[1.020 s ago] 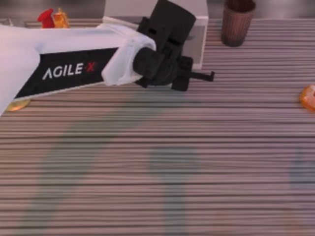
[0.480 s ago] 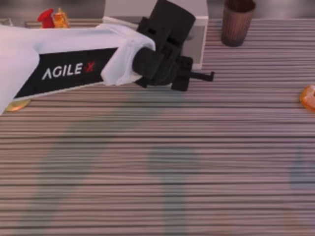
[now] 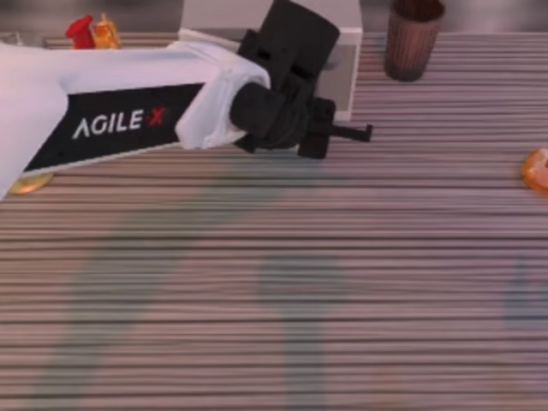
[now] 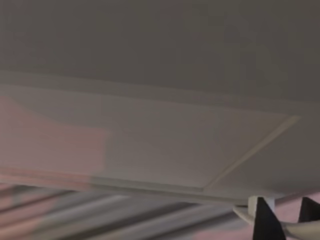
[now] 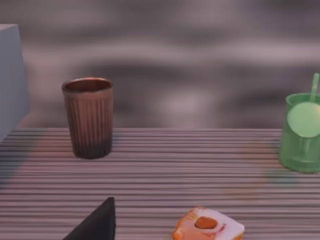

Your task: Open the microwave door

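Observation:
The microwave stands at the table's back centre, largely covered by my left arm. The microwave door with its translucent window fills the left wrist view at close range. My left gripper sits just in front of the microwave's right front corner, by the grey control panel. In the left wrist view its two dark fingertips straddle a pale handle strip on the door's edge, shut on it. Of my right arm only one dark fingertip shows, in its own wrist view.
A brown ribbed cup stands right of the microwave. A sandwich-like item lies at the right edge, near a green cup. Red and orange items sit at the back left. An orange piece lies under my left arm.

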